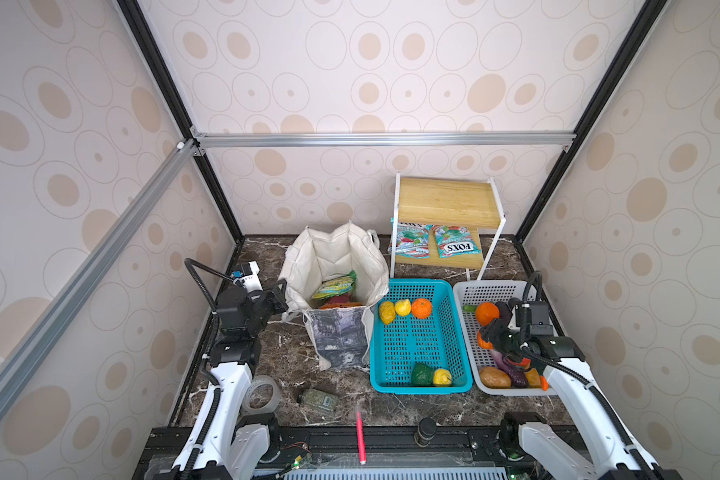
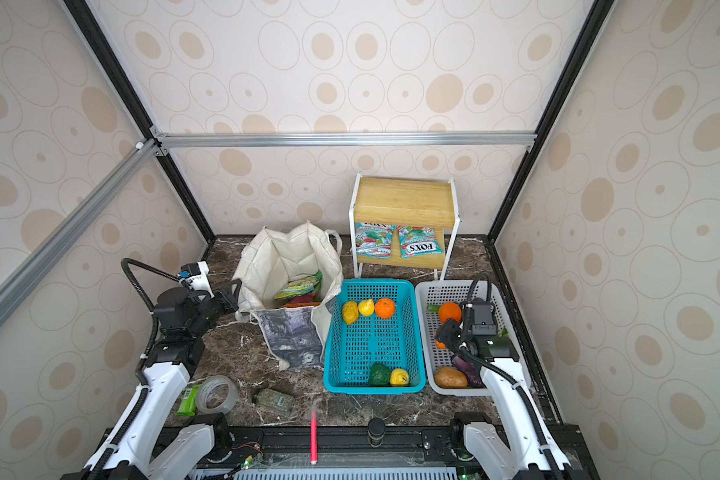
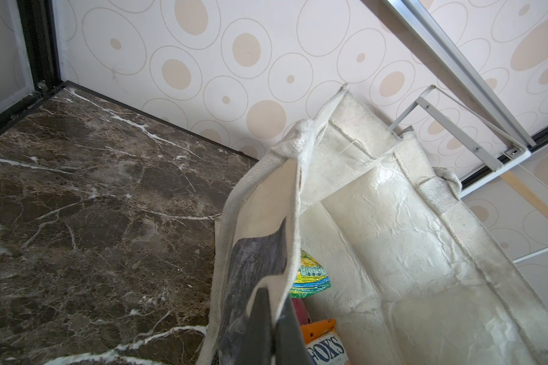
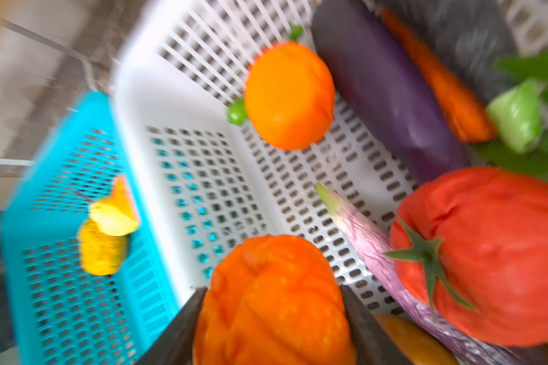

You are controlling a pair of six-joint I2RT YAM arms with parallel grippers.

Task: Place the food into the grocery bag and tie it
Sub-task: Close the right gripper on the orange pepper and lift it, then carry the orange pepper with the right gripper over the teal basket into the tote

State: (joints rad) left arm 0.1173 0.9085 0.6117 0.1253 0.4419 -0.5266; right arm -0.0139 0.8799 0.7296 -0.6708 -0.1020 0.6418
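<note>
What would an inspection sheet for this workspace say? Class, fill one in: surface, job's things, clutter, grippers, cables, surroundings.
Surface: dark marble-pattern tabletop; no spills seen.
Job's things: grocery bag upright and open, green snack packet inside; teal basket holds an orange and yellow fruits; white basket holds more produce.
Clutter: tape roll, jar lying down, pink pen.
Grippers: left gripper shut on the bag's rim; right gripper closed on the orange pumpkin within the white basket.
Cables: black hose loops over each wrist; none seen snagged.
Surroundings: patterned walls; bamboo shelf bearing two Fox's packets.
</note>
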